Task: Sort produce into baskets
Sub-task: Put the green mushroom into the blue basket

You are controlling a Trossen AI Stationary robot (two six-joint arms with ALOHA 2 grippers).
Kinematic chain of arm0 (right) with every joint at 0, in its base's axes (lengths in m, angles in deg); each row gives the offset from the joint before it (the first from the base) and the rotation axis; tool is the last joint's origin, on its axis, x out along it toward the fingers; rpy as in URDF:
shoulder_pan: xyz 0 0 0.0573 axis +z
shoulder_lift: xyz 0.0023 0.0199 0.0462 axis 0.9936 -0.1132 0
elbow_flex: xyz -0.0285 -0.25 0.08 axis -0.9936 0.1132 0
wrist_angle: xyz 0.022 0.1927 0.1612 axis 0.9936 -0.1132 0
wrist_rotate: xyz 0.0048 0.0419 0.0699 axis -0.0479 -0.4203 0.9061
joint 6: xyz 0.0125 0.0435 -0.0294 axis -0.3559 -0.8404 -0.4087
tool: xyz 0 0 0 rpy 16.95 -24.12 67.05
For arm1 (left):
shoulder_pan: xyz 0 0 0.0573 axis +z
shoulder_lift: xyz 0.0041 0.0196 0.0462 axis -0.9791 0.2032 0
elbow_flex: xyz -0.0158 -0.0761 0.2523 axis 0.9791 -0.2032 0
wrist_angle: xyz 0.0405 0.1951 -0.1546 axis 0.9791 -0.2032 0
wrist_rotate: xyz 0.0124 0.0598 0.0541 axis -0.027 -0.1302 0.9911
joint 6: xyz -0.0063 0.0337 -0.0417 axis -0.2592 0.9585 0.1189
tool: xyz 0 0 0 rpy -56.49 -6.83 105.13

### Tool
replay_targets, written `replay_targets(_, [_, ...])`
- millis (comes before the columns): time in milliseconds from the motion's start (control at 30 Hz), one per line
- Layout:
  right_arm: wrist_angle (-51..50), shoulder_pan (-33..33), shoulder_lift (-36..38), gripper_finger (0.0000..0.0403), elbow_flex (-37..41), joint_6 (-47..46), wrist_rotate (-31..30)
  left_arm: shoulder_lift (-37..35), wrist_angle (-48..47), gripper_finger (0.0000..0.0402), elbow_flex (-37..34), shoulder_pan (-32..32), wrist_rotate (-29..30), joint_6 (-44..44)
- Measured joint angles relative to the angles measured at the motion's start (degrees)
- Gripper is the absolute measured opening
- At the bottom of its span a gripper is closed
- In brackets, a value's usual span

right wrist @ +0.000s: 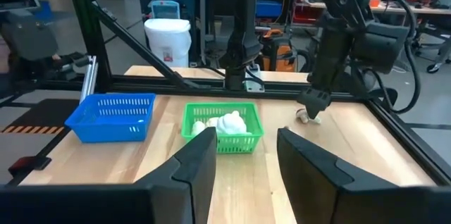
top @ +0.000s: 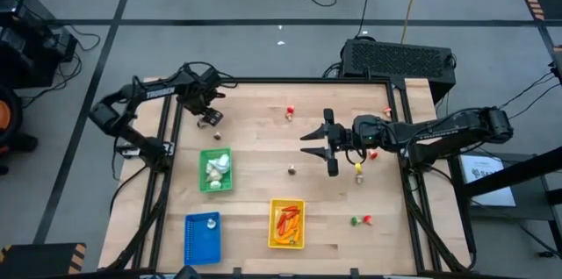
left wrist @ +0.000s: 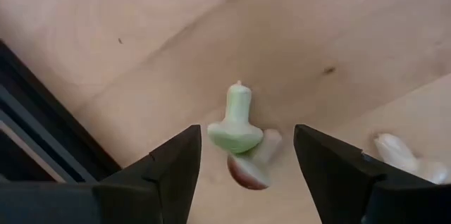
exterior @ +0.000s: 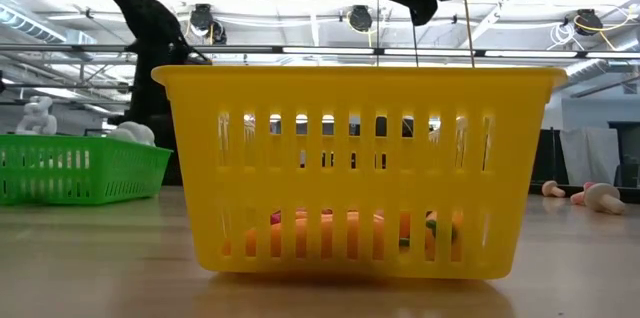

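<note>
My left gripper (top: 209, 118) points down at the table's far left, open. Its fingers stand on either side of a pale green-and-white toy piece (left wrist: 238, 121) and a red-and-white piece (left wrist: 251, 165) that lie together on the wood, touching neither. My right gripper (top: 309, 143) hangs open and level over the middle of the table with nothing in it. The green basket (top: 216, 171) holds white bulbs. The yellow basket (top: 287, 224) holds orange and red pieces. The blue basket (top: 203, 236) stands near the front left.
Another pale piece (left wrist: 398, 155) lies close beside the left gripper's finger. Loose produce is scattered at the far middle (top: 290, 111), at the centre (top: 291, 170), near the right arm (top: 359, 174) and at the front right (top: 360, 220). The black frame rail (left wrist: 42, 146) runs close by.
</note>
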Motion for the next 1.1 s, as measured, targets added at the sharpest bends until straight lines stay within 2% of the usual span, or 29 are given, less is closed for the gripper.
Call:
replay_targets(233, [-1.1,0.0,0.0,0.0141,0.0,0.3,0.0,1.1,2.0,0.0235,0.0,2.7,0.3,1.4])
replay_targets(367, [-1.2,0.0,0.0,0.0141,0.0,0.3,0.0,1.1,1.5,0.0235,0.0,5.3,-3.4,1.5])
replay_targets(467, [-1.4,0.0,0.0,0.0141,0.0,0.4,0.0,1.1,1.3,0.0235,0.0,6.1,-3.6,1.5])
replay_targets(1100, [-1.6,0.0,0.0,0.0141,0.0,0.4,0.0,4.0,0.9,0.0235,0.0,4.2,-3.9,2.4])
